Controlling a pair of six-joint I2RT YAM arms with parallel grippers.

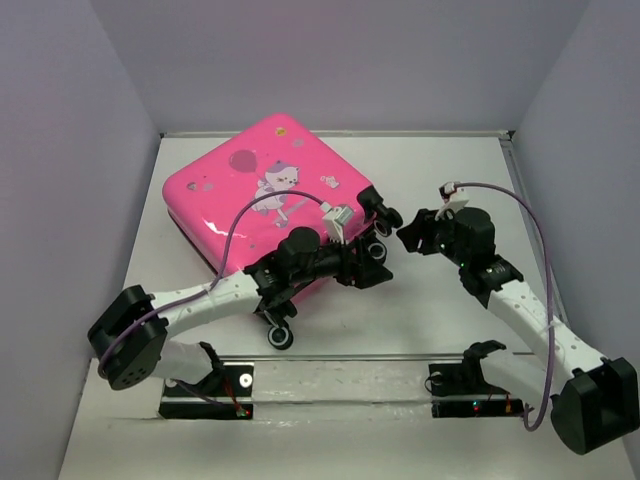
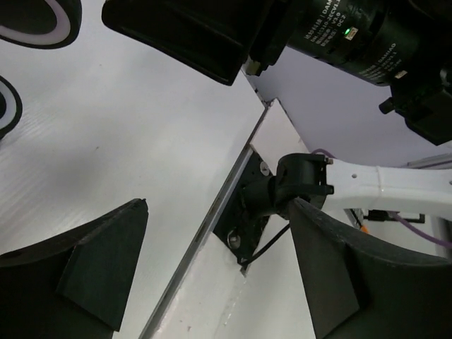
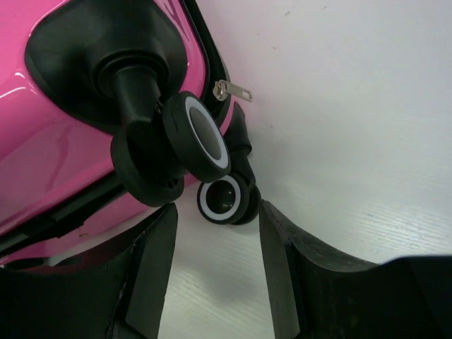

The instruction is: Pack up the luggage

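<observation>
A white table (image 1: pixel 400 310) carries one pink suitcase (image 1: pixel 250 190) (cartoon-printed lid up), lying flat at the far left, its black wheels turned toward the near right.

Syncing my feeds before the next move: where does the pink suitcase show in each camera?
Top external: the luggage lies flat, upper centre-left.
Left wrist: only two of its white-ringed wheels, at the upper-left edge; no pink visible.
Right wrist: it fills the left side, wheels at centre.
Shared landmark: those white-ringed wheels.
</observation>
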